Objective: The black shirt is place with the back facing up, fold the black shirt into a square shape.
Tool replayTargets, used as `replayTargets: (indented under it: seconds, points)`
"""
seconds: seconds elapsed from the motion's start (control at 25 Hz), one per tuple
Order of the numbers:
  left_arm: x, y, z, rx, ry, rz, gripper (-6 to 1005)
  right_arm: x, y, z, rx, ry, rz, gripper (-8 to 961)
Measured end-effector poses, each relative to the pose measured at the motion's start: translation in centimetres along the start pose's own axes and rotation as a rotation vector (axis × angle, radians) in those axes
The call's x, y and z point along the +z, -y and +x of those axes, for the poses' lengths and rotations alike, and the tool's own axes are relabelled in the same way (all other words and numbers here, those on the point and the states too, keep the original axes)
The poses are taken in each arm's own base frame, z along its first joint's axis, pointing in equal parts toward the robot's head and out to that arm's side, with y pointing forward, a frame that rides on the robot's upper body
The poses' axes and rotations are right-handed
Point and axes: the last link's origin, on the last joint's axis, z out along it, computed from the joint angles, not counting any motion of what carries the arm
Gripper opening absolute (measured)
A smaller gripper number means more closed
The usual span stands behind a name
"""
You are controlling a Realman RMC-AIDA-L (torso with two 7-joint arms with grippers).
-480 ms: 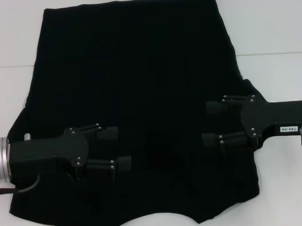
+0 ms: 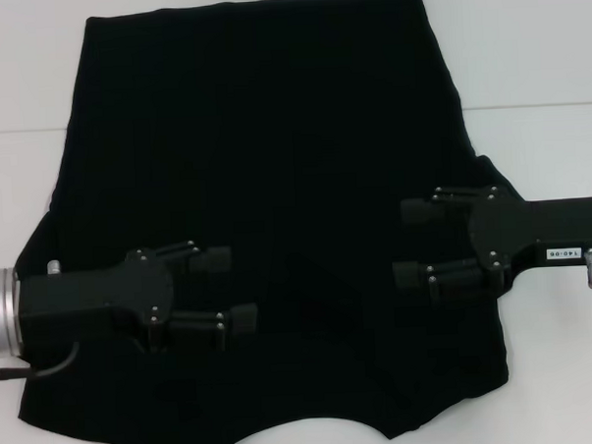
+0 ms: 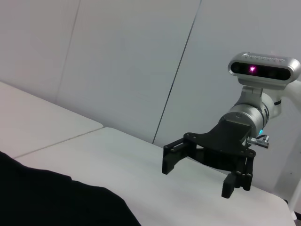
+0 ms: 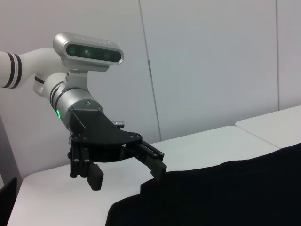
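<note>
In the head view the black shirt [image 2: 266,204] lies spread flat on the white desk [image 2: 534,54], its curved neckline at the near edge; bare desk shows on the far, left and right sides. The left gripper [image 2: 232,289] sits above the near-left cloth, jaws spread and empty. The right gripper [image 2: 412,241] sits above the near-right cloth, jaws likewise spread and empty.

The left wrist view shows the right gripper [image 3: 197,176] over the shirt, with bare desk behind it.

The right wrist view shows the left gripper [image 4: 127,176] spread well above the shirt [image 4: 216,193].
</note>
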Motion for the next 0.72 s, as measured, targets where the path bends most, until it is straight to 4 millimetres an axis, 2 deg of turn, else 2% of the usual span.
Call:
replayTargets:
  seconds: [0.16,0.36,0.72]
  points:
    - [-0.3,0.6,0.0,-0.060,-0.004,0.041,950,0.2,-0.1,0.0,0.001,0.003,-0.002,915]
    - [-2.0,2.0,-0.2,-0.192,-0.026,0.171,950,0.4,0.0,-0.1,0.006,0.009,0.006,915]
    - [-7.5,4.0,-2.3,-0.440,-0.015,0.458,950,1.4,0.3,-0.6,0.016,0.017,0.010,915]
